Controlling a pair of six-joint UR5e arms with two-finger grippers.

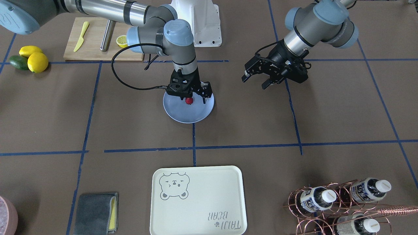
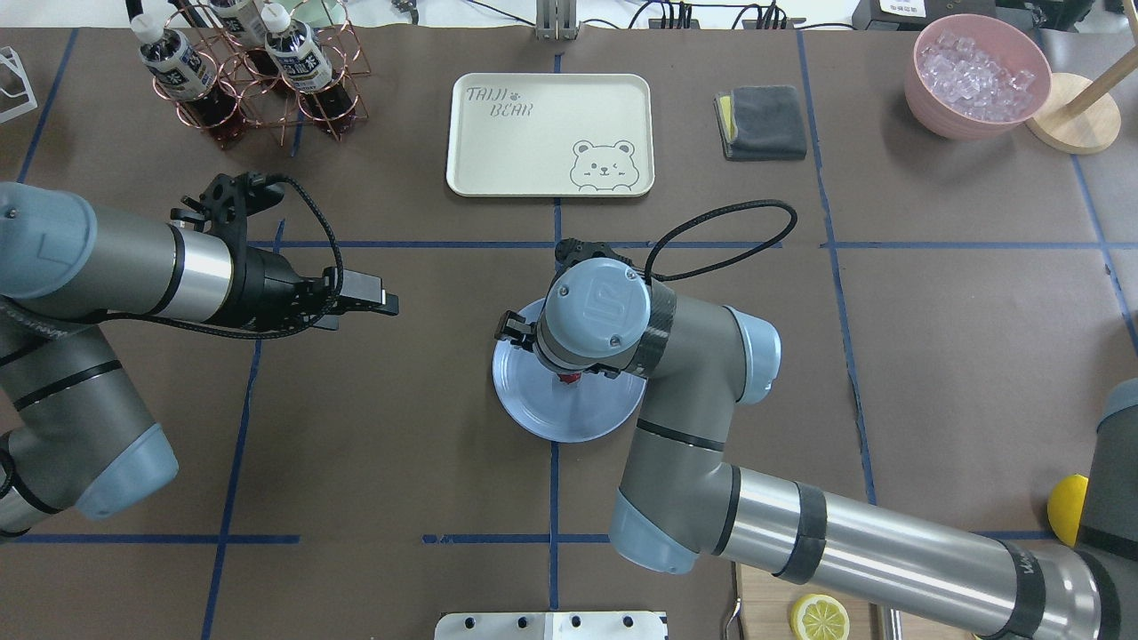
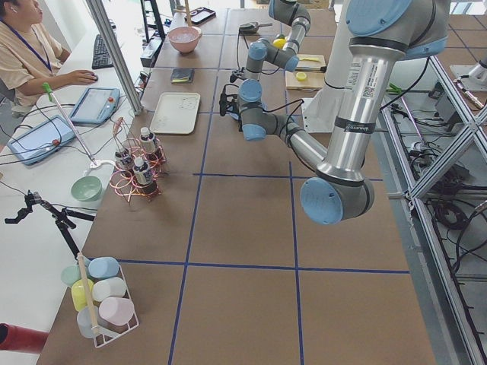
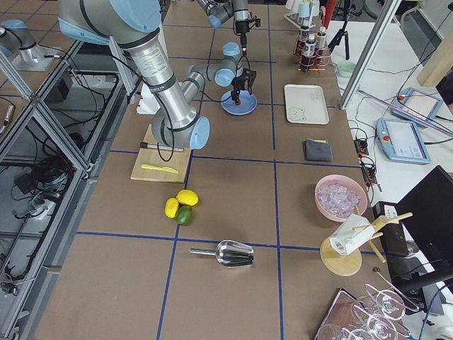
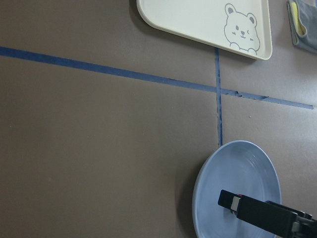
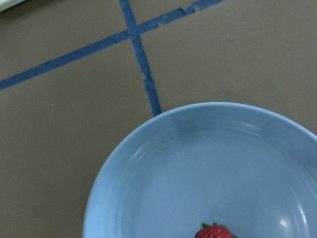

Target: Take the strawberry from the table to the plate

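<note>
The strawberry (image 1: 188, 101), small and dark red, lies on the light blue plate (image 1: 189, 115) in the middle of the brown table (image 1: 130, 107). My right gripper (image 1: 193, 99) points straight down over the plate, low, with its fingers standing apart on either side of the berry; it looks open. In the right wrist view the strawberry (image 6: 214, 232) sits at the bottom edge on the plate (image 6: 198, 163). From overhead the wrist hides all but a sliver of the strawberry (image 2: 566, 380). My left gripper (image 1: 259, 80) hovers open and empty, well apart from the plate.
A cream bear-print tray (image 1: 196, 202), a grey cloth (image 1: 96, 212) and a copper bottle rack (image 1: 339, 202) lie along the far side. A cutting board (image 1: 94, 39) with a knife and lemon half, plus lemons and an avocado (image 1: 18, 62), sit by the robot's base.
</note>
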